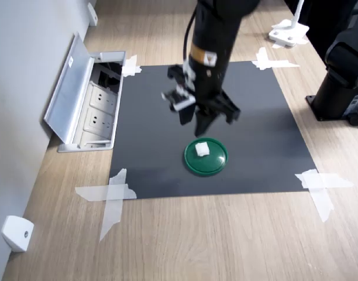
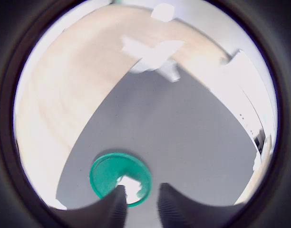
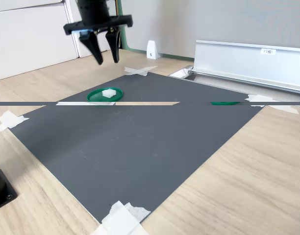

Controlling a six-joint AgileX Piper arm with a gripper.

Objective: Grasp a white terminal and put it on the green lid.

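First exterior view: the small white blocky plastic terminal (image 1: pixel 202 149) is seen lying on the flat round dark-green plastic lid (image 1: pixel 206 157), near the middle of the disc. The lid rests on a dark grey mat (image 1: pixel 150 134) taped with white tape crosses (image 1: pixel 112 193) to the light wood table (image 1: pixel 226 240). The black gripper (image 1: pixel 202 124) is held above the lid, fingers pointing down and spread apart, nothing between them; the tips are clear of the terminal, just above and behind it. An open grey socket box (image 1: pixel 88 102) is set into the table at the mat's edge on the first exterior view's left.

Wrist view: two dark fingers (image 2: pixel 116 209) are seen with a gap between them. The green lid (image 2: pixel 112 173) lies below them, and the white terminal (image 2: pixel 131 186) shows on it, in line with the gap, untouched.

Second exterior view: the gripper (image 3: pixel 105 54) is seen raised well above the lid (image 3: pixel 96 96), fingers parted and empty. The terminal (image 3: pixel 109 92) sits on the lid, almost directly under the fingertips. A horizontal glitch band crosses the picture just below the lid.
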